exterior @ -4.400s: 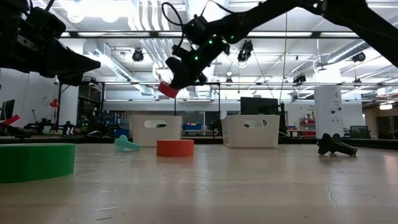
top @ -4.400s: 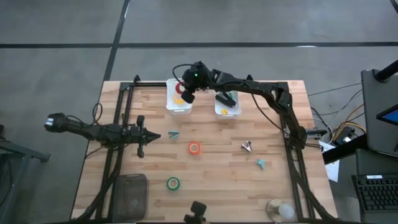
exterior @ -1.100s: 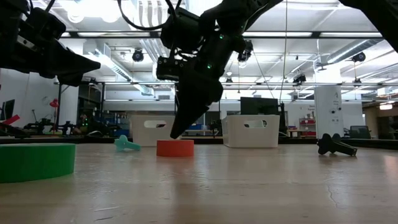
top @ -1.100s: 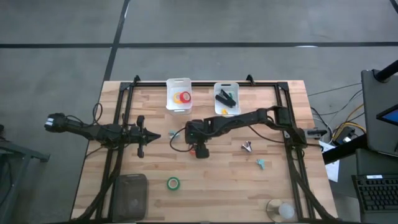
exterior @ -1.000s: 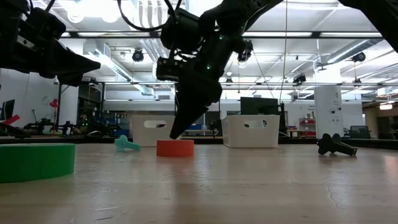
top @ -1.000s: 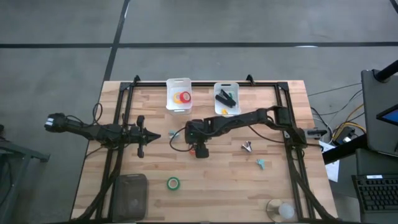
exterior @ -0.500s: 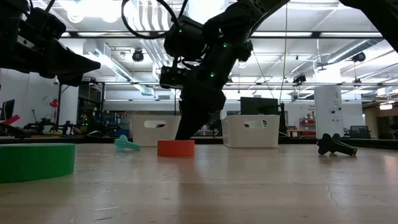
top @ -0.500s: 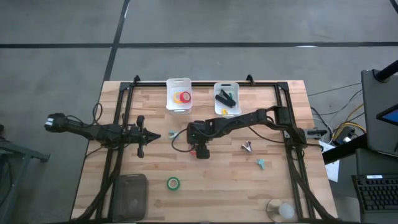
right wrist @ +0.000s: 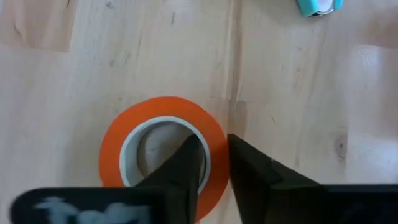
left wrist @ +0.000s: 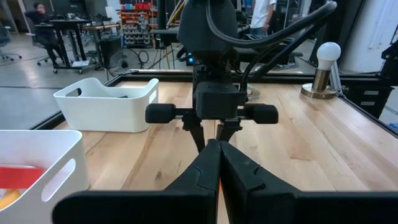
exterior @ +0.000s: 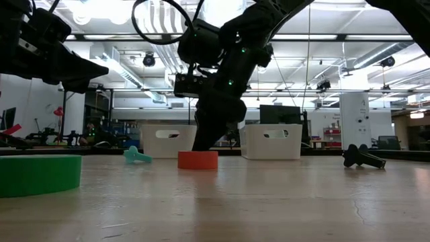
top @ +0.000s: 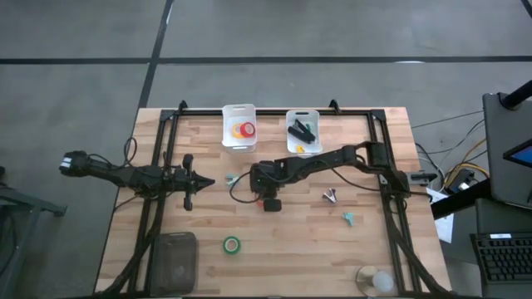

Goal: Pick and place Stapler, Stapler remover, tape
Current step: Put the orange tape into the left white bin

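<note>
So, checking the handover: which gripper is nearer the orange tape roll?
Right. The right gripper straddles the orange tape roll's wall; the left gripper waits apart, well away from it.

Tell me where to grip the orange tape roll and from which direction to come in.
Grip the orange tape roll across its ring wall, coming straight down from above. It lies flat on the table with its hole facing up, so one finger can drop inside the core and one outside the rim. The right gripper is already placed that way, straddling the wall on one side.

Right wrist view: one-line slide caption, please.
Right gripper straddles the orange tape roll's wall, one finger inside the ring, one outside.
</note>
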